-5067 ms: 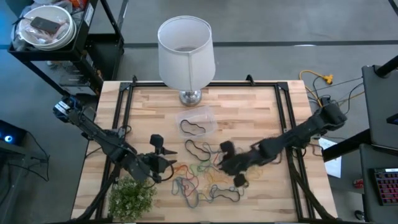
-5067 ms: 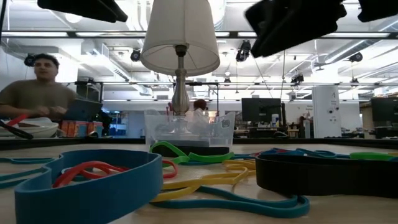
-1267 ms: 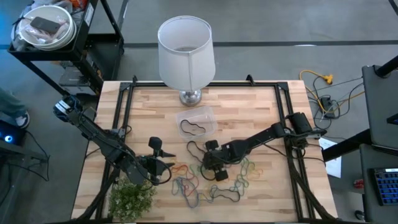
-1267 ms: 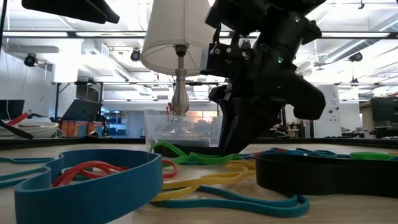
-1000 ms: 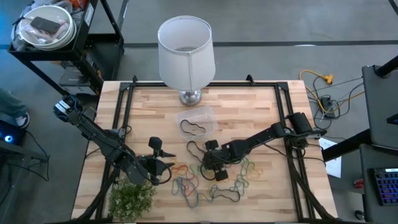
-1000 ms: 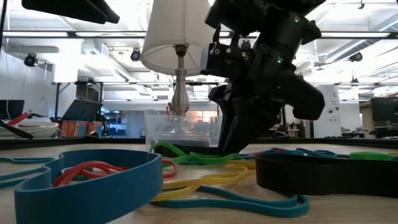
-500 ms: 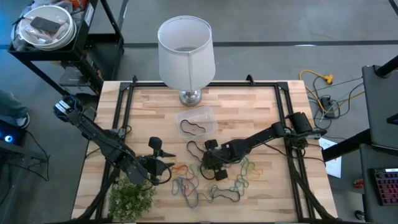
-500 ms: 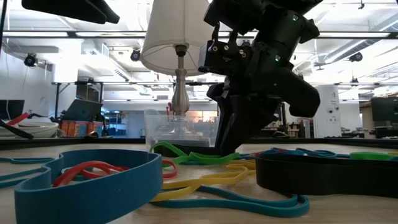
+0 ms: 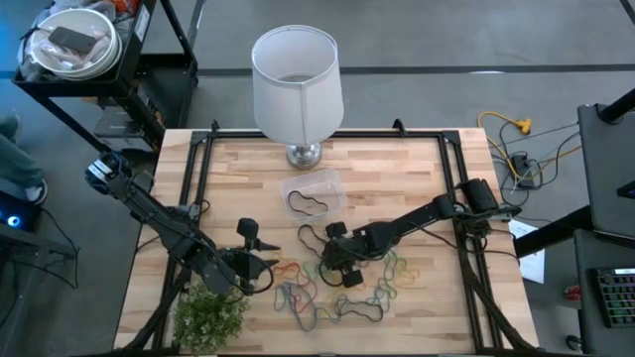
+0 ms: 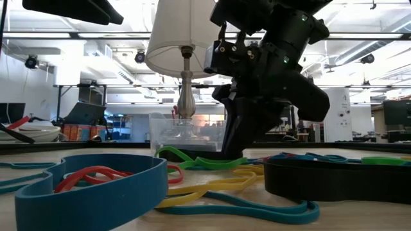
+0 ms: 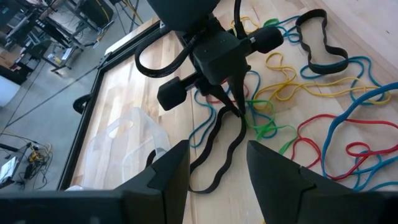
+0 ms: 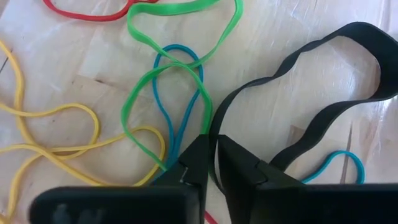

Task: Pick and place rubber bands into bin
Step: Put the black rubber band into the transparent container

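Observation:
Loose rubber bands (image 9: 332,288) in blue, yellow, green, red and black lie scattered over the near middle of the wooden table. My right gripper (image 9: 332,260) (image 12: 213,158) stands among them, pointing steeply down, shut on a long black rubber band (image 12: 348,56) (image 11: 217,149). The see-through bin (image 9: 313,191) (image 10: 192,131) rests flat on the table behind it, with a black band (image 9: 308,204) inside. My left gripper (image 9: 266,263) (image 11: 217,180) hovers open above the table to the left of the pile, holding nothing. My right gripper pinches the black band between its two fingers (image 12: 196,162), at the one end of the loop (image 12: 217,118). It comes from above, slanting in from the table's right. The band's other parts lie slack and wavy on the table.
A white lamp shade (image 9: 296,74) on a metal foot stands at the far middle. A small green plant (image 9: 210,315) sits at the near left corner. A blue band (image 12: 180,93) and a green band (image 12: 140,106) lie right beside the right gripper's fingers.
My right gripper has come down to the table and drawn its fingers together on the black band. The band lies where it lay.

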